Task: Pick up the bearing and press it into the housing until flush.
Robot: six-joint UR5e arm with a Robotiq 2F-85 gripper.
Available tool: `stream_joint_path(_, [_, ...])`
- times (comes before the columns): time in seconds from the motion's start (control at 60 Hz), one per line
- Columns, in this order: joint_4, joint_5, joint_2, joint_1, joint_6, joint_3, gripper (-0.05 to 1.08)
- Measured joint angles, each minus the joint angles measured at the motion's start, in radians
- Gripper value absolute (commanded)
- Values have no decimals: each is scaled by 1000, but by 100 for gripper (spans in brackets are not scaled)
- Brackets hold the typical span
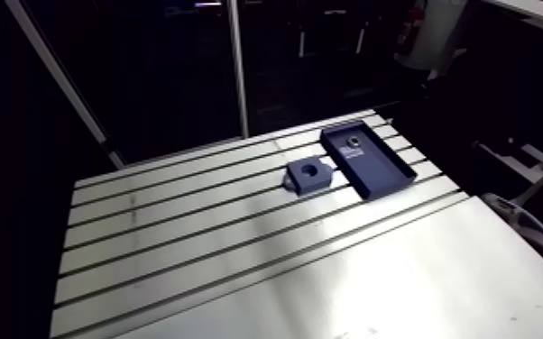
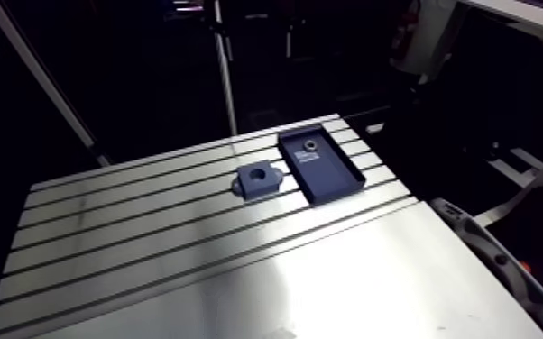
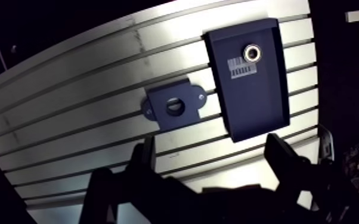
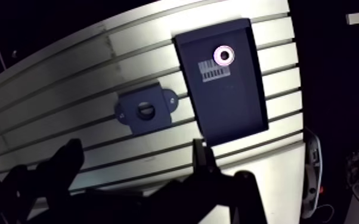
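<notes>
The arm holds its wrist high above the slotted aluminium table (image 1: 194,243), looking down on it at a slant; the two-fingered dark gripper (image 3: 212,143) hangs over the table's near part, and its claw stands wide, with only the table's surface showing in the gap. In the arm view the gripper itself does not show.

The table is ribbed with long parallel slots over its far half and is plain sheet metal nearer the arm. On it lie three things, one of each: one dark blue rectangular tray (image 3: 256,101), one dark blue squarish housing block (image 3: 158,113), and one small silver ring bearing (image 3: 253,52).

The tray lies across the slots near the table's far right corner, one short end close to the far edge and one long wall close to the right edge, so there is little room on those two sides. The housing lies flat just beside the tray's other long wall, with a round bore in its middle and two small ears at opposite sides; one ear comes very near the tray, though touching or apart I cannot tell. It lies ahead of the gripper's gap.

The bearing lies flat in the tray, at the end farther from the gripper, just beside one white barcode label (image 3: 243,67), well apart from the housing.

From the housing to the left and near edges the table is broad open surface.
</notes>
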Motion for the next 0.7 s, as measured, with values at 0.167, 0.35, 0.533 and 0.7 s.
stream_joint_path(0.167, [-15, -18, 31, -12, -9, -9, 1])
stream_joint_path(0.35, [-30, -27, 66, -34, -42, -25, 1])
stream_joint_path(0.533, [-40, -29, 97, -62, -104, -36, 1])
stream_joint_path(0.7, [-57, -30, 124, -76, -162, -39, 1])
